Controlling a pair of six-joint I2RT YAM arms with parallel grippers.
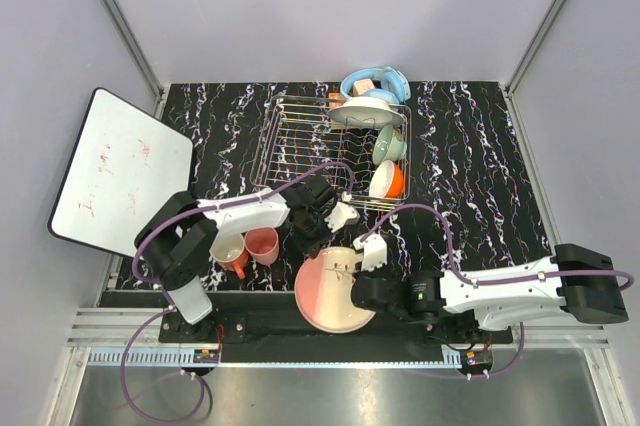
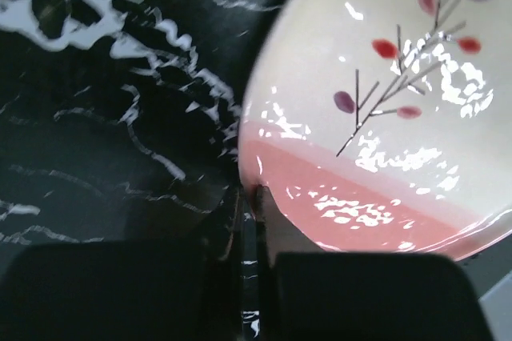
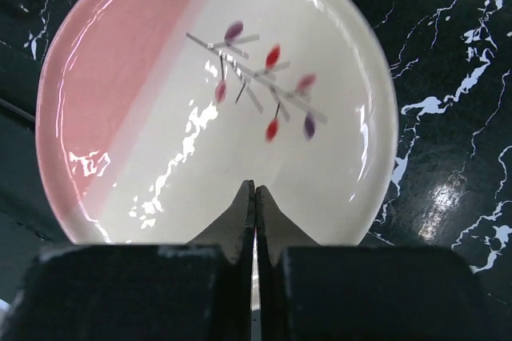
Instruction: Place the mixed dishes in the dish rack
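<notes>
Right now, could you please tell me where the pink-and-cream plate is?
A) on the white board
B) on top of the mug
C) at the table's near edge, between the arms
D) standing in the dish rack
C: the pink-and-cream plate sits at the near edge of the table, outside the dish rack.

Two plates [image 1: 335, 291], two bowls [image 1: 390, 144], two cups [image 1: 263, 243], one rack [image 1: 300, 141], one headphones [image 1: 377, 82], one board [image 1: 120, 168].
</notes>
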